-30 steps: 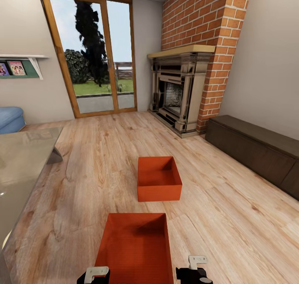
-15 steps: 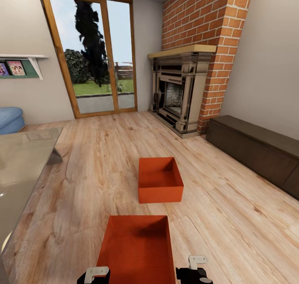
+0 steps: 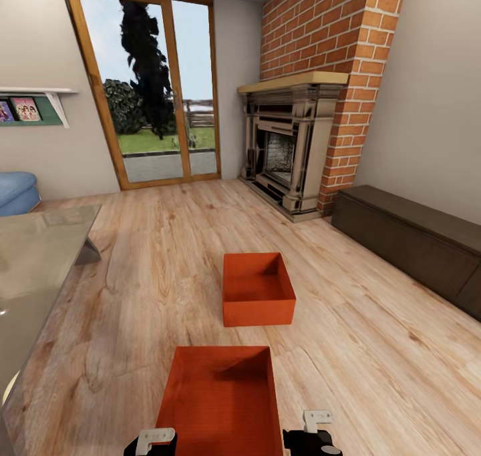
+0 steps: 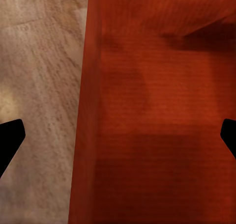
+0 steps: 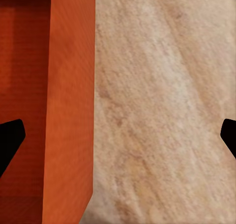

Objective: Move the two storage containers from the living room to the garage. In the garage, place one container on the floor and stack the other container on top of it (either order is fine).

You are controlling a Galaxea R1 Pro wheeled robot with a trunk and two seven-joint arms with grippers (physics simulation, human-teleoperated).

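Containers both sit on the light plank floor (image 3: pixel 133 296) of the living room, not yet lifted. Near container (image 3: pixel 217 402) lies directly below me; far container (image 3: pixel 257 297) sits beyond it, toward the brick fireplace (image 3: pixel 290 149), a strip of bare planks between the two.

My left gripper (image 3: pixel 155 440) hangs over the near container's left wall; in the left wrist view the fingers are spread wide, one tip over planks, the other over the ribbed bottom, so the wall (image 4: pixel 88 111) runs between them. My right gripper (image 3: pixel 314 428) does the same on the other side: fingers apart, straddling the right wall (image 5: pixel 71 106), with bare wood on the outer side. Neither grips anything. My reading: this pose is set up for a two-arm lift, each claw pinching one thin wall.

Room to move, measured from the near container: glass-topped table (image 3: pixel 40 269) close on the left, its edge the nearest hazard for my left elbow. Right side open planks as far as the dark low cabinet (image 3: pixel 407 239). Far container well clear of a straight lift.
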